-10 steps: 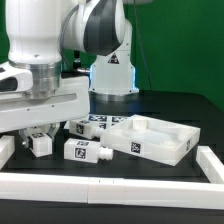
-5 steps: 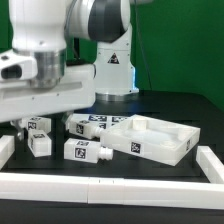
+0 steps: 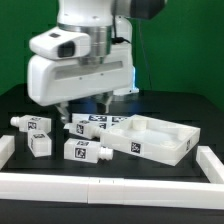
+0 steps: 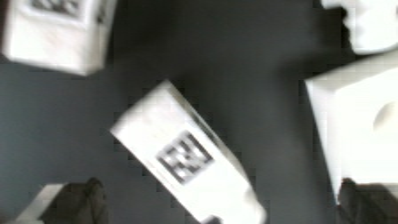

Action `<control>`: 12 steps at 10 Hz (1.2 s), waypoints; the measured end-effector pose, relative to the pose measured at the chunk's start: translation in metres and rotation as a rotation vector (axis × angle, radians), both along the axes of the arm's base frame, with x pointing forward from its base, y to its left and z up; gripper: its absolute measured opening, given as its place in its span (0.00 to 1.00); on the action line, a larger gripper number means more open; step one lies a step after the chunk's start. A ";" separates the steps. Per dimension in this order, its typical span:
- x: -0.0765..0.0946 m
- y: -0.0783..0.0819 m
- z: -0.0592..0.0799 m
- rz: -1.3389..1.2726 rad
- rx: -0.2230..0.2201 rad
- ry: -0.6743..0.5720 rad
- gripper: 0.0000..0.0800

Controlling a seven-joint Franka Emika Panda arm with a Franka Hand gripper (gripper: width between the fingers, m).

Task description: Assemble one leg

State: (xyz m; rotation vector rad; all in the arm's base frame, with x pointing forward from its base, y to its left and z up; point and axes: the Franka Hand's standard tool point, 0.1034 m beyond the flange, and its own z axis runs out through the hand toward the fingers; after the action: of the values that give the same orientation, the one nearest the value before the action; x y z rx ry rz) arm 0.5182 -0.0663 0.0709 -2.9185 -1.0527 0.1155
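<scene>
Several short white legs with marker tags lie on the black table in the exterior view: one at the far left (image 3: 30, 123), one below it (image 3: 40, 145), one in front (image 3: 84, 151) and one in the middle (image 3: 88, 126). The white tray-shaped tabletop (image 3: 160, 137) lies to their right. My gripper (image 3: 84, 106) hangs open and empty just above the middle leg. In the wrist view a tagged leg (image 4: 178, 150) lies slanted between my open fingers (image 4: 68, 203), not touched. My gripper (image 4: 217, 205) holds nothing. Another leg (image 4: 54, 40) and the tabletop's edge (image 4: 356, 110) show beside it.
A white rail (image 3: 110, 186) runs along the table's front, with side pieces at the exterior view's left (image 3: 5, 150) and right (image 3: 212, 165). The robot's base (image 3: 112, 75) stands behind the parts.
My arm has swung from over the left legs toward the exterior view's right and risen a little. It is now over the middle leg. No part has moved.
</scene>
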 end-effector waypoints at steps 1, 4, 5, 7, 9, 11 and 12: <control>0.002 -0.002 -0.002 -0.004 -0.003 -0.013 0.81; 0.002 -0.002 -0.002 0.003 -0.003 -0.013 0.81; 0.007 -0.003 -0.007 0.037 -0.003 -0.023 0.81; 0.018 -0.010 -0.028 0.093 -0.003 -0.031 0.81; 0.007 -0.018 -0.052 0.111 -0.003 -0.025 0.81; 0.000 -0.019 -0.060 0.108 -0.001 -0.008 0.81; 0.000 -0.019 -0.059 0.106 -0.001 -0.008 0.81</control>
State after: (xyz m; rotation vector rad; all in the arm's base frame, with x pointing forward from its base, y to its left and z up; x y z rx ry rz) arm 0.5182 -0.0850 0.0115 -2.8662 -1.2092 0.1075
